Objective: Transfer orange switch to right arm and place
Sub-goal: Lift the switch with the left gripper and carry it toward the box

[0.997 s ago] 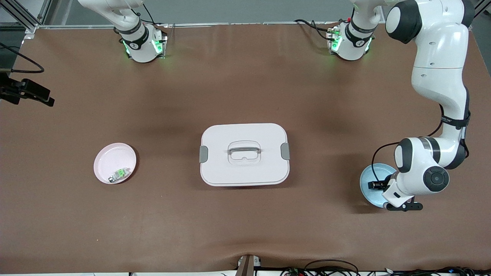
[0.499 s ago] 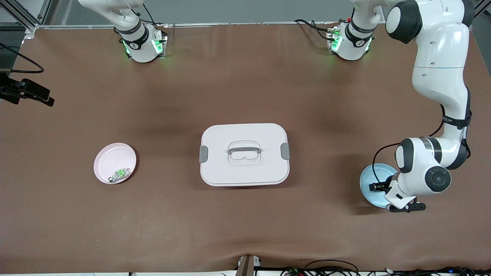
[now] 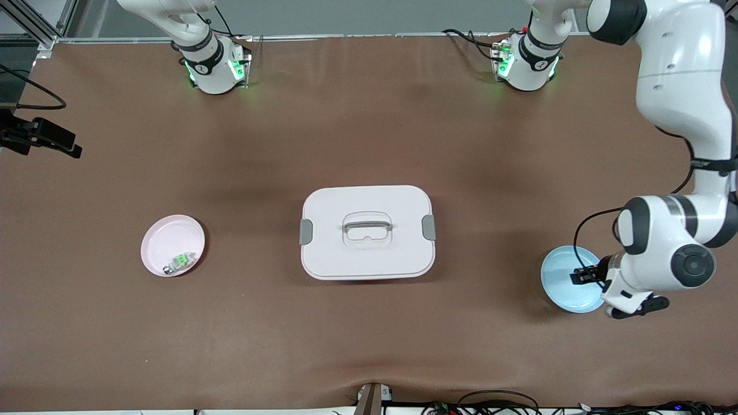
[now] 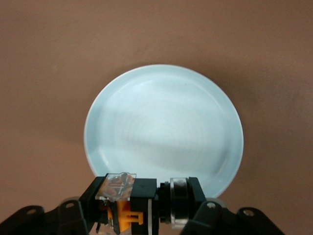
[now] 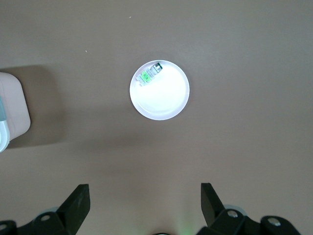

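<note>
My left gripper [image 4: 145, 201] is shut on the orange switch [image 4: 128, 215], a small black part with an orange piece and a clear cap. It holds the switch across its jaws, just above the rim of the light blue plate [image 4: 161, 122]. In the front view the left gripper [image 3: 585, 276] is over that plate [image 3: 559, 285] at the left arm's end of the table. My right gripper [image 5: 145, 208] is open and empty, high over the pink plate [image 5: 164, 98]. The right gripper shows at the left edge of the front view.
The pink plate [image 3: 170, 239] holds a small green-and-silver part [image 3: 177, 263], which also shows in the right wrist view [image 5: 149, 74]. A white lidded box [image 3: 367, 231] with a handle stands mid-table, between the two plates.
The left arm has shifted toward its own end of the table with the switch in its gripper, uncovering more of the blue plate. The right arm has not visibly moved.
</note>
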`<action>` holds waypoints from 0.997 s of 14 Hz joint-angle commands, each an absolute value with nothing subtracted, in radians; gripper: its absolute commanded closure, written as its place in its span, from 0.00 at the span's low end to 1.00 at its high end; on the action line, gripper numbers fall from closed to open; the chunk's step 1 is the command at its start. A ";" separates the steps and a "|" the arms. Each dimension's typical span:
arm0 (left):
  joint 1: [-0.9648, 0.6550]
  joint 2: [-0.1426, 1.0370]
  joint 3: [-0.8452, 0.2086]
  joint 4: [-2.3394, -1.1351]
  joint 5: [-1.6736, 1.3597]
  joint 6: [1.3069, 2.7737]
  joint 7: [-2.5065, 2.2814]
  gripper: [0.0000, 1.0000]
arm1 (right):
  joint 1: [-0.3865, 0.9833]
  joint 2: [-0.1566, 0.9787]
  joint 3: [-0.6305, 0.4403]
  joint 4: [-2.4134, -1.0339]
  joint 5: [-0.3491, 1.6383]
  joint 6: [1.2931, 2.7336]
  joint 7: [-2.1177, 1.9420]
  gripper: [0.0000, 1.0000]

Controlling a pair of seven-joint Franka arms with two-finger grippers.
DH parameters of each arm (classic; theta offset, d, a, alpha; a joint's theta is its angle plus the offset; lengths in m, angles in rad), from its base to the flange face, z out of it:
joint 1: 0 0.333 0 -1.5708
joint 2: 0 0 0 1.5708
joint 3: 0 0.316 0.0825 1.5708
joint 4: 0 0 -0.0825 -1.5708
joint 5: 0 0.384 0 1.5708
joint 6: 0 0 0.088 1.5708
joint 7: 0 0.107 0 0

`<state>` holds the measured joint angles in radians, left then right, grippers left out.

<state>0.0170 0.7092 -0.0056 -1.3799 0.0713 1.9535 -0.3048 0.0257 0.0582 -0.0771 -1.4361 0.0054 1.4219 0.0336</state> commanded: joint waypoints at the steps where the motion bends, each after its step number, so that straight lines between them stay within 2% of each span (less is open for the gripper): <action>1: 0.011 0.629 -0.011 -1.401 0.063 1.864 -0.424 0.85 | 0.005 0.054 -0.069 -1.436 -0.008 1.433 0.034 0.00; 3: 0.009 0.588 -0.014 -1.401 0.054 1.807 -0.460 0.85 | 0.005 0.054 -0.069 -1.436 -0.008 1.483 0.034 0.00; 9: 0.052 0.465 -0.012 -1.401 -0.329 1.681 -0.561 0.85 | -0.003 0.043 -0.074 -1.424 -0.011 1.443 0.034 0.00; 12: 0.051 0.431 -0.014 -1.401 -0.483 1.664 -0.714 0.86 | -0.009 0.049 -0.067 -1.384 -0.058 1.447 0.034 0.00; 14: 0.045 0.425 -0.014 -1.397 -0.607 1.664 -0.845 0.86 | -0.015 0.054 -0.068 -1.388 -0.013 1.444 0.035 0.00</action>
<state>0.0480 0.4456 -0.0116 -1.3807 -0.5156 1.6709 -0.7415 0.0065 0.0550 -0.0830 -1.3933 -0.0328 1.4599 0.0333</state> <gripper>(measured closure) 0.278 0.000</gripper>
